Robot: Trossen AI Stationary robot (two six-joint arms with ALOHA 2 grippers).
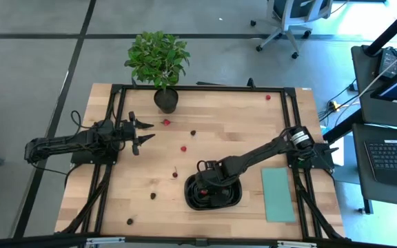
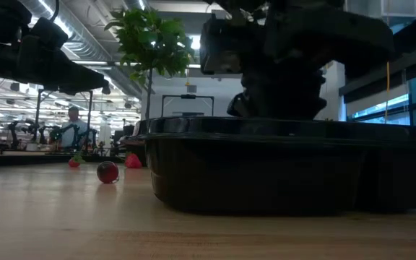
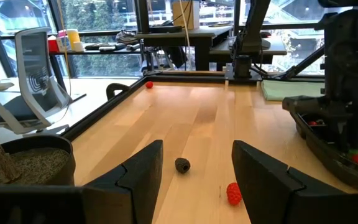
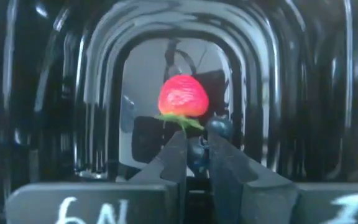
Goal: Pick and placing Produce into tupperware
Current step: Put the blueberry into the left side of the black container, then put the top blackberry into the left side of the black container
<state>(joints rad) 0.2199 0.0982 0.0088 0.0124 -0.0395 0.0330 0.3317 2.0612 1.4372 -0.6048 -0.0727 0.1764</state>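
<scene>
Reaching down into the tupperware (image 1: 236, 196), my right gripper (image 4: 194, 138) is nearly closed above a strawberry (image 4: 183, 96) (left gripper (image 3: 194, 165) hovers open).

**Hidden and cut off**

In the high view the right end effector (image 1: 203, 184) and its arm cover much of the tupperware (image 1: 234, 200), so its divider and most of its contents stay unseen. The berries (image 1: 183, 148) on the surface (image 1: 116, 200) are too small there to tell their kind.

In the low view the tupperware's wall hides everything inside it and runs off the picture at 3 o'clock; the arm above it is cut off at 12 o'clock.

In the right wrist view a dark berry (image 4: 219, 127) sits half behind a fingertip. The plant pot (image 3: 27, 163) is cropped in the left wrist view.
</scene>
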